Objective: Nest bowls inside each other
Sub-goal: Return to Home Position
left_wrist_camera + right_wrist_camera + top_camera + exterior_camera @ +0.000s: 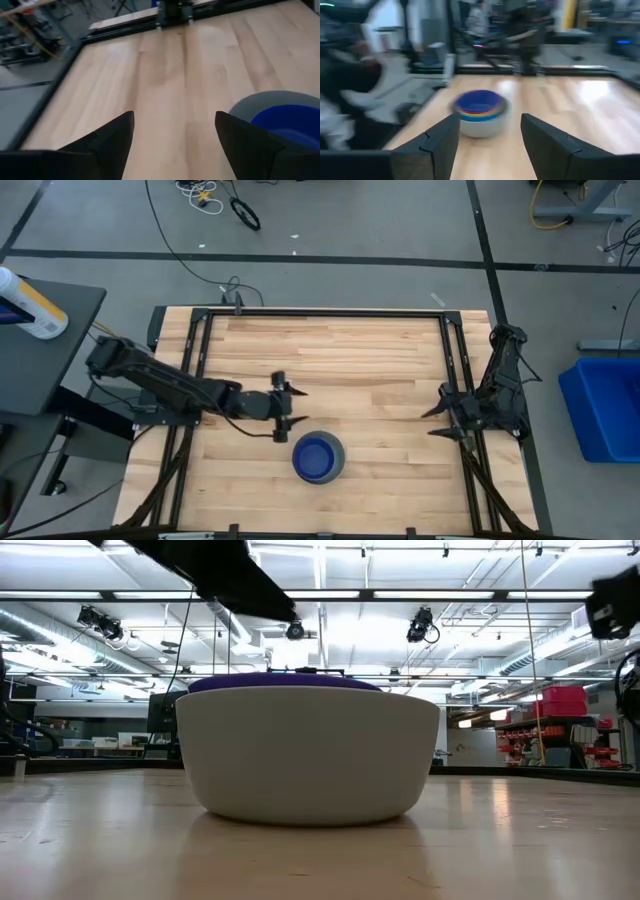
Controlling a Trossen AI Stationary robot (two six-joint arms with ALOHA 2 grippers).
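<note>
The bowls sit nested on the table, dark blue on top. Your left gripper hangs just beside them, jaws wide and empty, already clear of the rim, so pull straight back. The right gripper is moving at the table's side, also wide.

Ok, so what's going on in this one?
The bowls sit nested in one stack on the table: the pale grey bowl is outermost and the dark blue bowl is on top, with red and yellow rims showing between them in the right wrist view. Neither arm holds anything. The left gripper is open and just beside the stack, apart from it. The right gripper is open at the table's right side.
</note>
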